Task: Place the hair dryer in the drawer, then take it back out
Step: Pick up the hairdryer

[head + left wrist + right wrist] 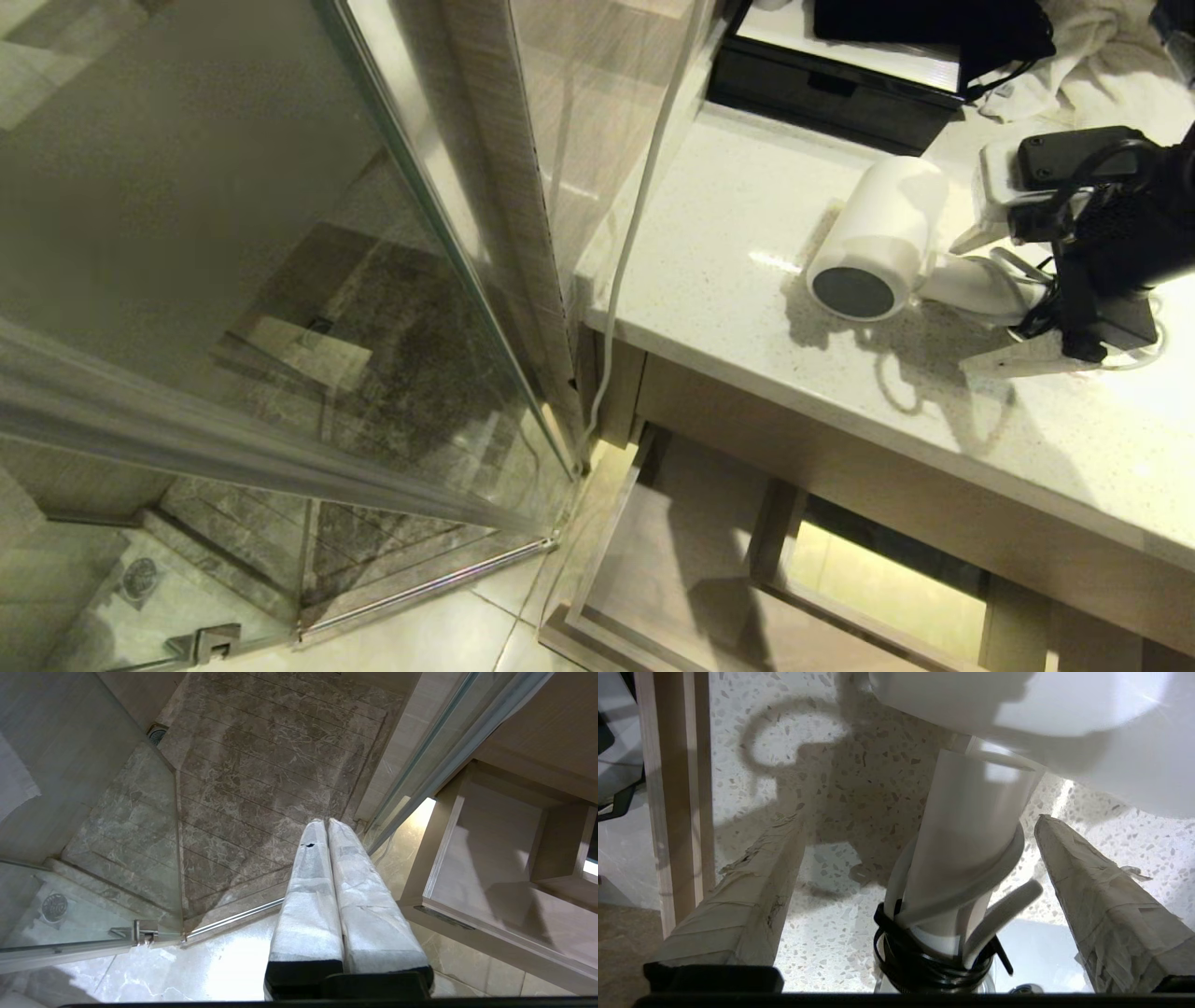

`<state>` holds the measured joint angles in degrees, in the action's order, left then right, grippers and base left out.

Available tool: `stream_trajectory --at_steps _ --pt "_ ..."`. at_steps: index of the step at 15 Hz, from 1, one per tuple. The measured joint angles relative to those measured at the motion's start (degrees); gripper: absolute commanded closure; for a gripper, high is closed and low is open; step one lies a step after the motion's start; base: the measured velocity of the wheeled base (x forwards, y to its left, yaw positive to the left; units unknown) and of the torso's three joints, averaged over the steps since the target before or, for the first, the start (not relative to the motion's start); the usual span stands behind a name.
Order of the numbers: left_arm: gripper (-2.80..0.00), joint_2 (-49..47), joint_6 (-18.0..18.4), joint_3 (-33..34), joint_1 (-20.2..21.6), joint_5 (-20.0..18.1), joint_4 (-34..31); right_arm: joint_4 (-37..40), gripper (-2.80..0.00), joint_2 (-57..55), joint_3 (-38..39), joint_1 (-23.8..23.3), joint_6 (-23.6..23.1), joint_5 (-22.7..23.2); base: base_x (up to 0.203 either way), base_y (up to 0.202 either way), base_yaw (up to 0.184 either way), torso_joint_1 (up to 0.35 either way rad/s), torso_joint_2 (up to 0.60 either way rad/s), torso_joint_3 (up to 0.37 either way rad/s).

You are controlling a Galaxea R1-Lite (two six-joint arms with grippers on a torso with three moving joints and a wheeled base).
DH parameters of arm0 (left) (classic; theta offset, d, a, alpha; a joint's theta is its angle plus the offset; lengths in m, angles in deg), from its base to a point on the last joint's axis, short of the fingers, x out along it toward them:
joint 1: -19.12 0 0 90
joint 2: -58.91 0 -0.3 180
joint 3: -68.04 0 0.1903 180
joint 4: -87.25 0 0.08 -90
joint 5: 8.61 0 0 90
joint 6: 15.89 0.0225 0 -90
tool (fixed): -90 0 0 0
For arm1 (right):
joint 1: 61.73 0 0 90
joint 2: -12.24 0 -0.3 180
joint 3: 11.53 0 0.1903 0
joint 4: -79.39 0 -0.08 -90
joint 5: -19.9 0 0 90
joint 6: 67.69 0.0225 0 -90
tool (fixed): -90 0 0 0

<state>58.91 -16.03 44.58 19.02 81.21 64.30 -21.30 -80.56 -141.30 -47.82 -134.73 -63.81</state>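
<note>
Right hand straddles hair dryer; drawer seemingly empty.

You are looking at a speckled white countertop. The hair dryer is lying on it, with a white towel sitting further back.

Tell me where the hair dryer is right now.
In the head view, the hair dryer lies on the white countertop at right, above the open drawer, its handle between the open right gripper fingers.
</note>
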Motion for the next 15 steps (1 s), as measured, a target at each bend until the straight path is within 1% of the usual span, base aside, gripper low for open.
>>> stream_trajectory --at_steps 3,6,7,9,10,15 --pt "0.00 0.0 0.0 0.0 0.0 0.0 0.0 -0.1 -2.80 -0.9 -0.5 0.2 0.0 -1.7 0.000 0.000 0.000 0.000 0.00 0.000" --pt "0.00 0.0 0.0 0.0 0.0 0.0 0.0 -2.4 -2.80 -1.8 -0.9 0.3 0.1 -4.1 0.000 0.000 0.000 0.000 0.00 0.000" --pt "0.00 0.0 0.0 0.0 0.0 0.0 0.0 -2.4 -2.80 -1.9 -0.9 0.3 0.8 -5.1 0.000 0.000 0.000 0.000 0.00 0.000" --pt "0.00 0.0 0.0 0.0 0.0 0.0 0.0 -2.8 -2.80 -2.4 -0.9 0.6 4.1 -6.7 0.000 0.000 0.000 0.000 0.00 0.000" --pt "0.00 0.0 0.0 0.0 0.0 0.0 0.0 -3.6 -2.80 -2.5 -0.9 0.8 4.8 -7.7 0.000 0.000 0.000 0.000 0.00 0.000" --pt "0.00 0.0 0.0 0.0 0.0 0.0 0.0 -3.9 -2.80 -2.8 -0.5 1.0 6.4 -8.0 0.000 0.000 0.000 0.000 0.00 0.000"
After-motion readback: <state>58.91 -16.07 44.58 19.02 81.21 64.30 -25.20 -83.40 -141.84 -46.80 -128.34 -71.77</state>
